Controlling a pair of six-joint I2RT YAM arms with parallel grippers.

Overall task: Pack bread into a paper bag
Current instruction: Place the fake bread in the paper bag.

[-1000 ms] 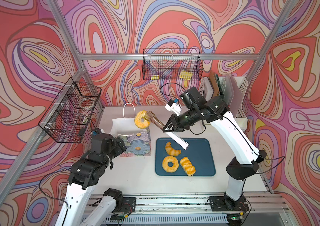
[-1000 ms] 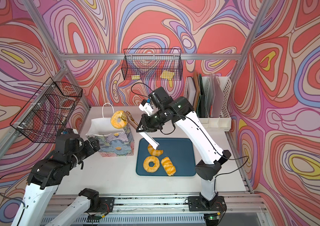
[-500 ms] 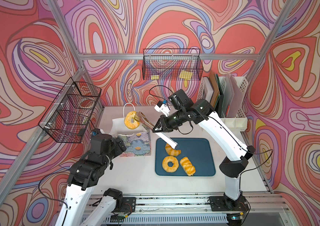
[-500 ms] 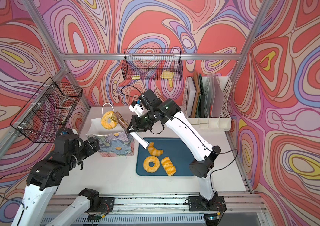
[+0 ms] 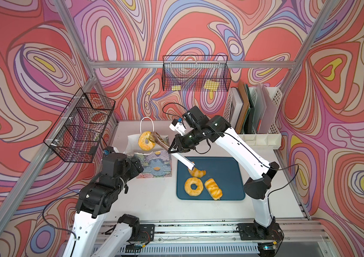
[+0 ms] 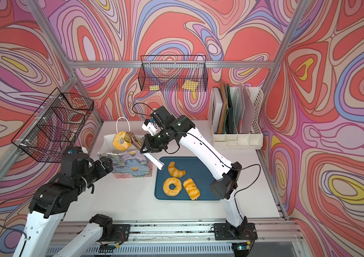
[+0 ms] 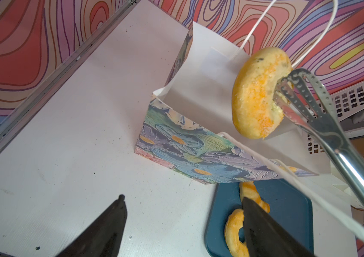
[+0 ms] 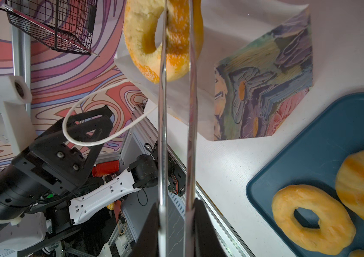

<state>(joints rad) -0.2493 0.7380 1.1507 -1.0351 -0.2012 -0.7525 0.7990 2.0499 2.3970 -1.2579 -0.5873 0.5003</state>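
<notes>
Swirly walls aside: the golden ring doughnut (image 5: 146, 144) hangs out front of the right gripper (image 5: 172, 149), which is clenched on silver metal tongs (image 5: 157, 141) nipping just its edge, above the flowery paper bag (image 5: 156, 165). The left gripper (image 7: 183, 211) gapes empty beside the bag, so I reckon a slip or bump tips it.

Your left gripper (image 7: 182, 198) sits high, jaws spread wide, holding nothing. Your right arm (image 5: 238, 148) stretches across from a bent elbow, and your right gripper (image 5: 172, 150) is squeezed tight on the tongs (image 5: 159, 142).
</notes>
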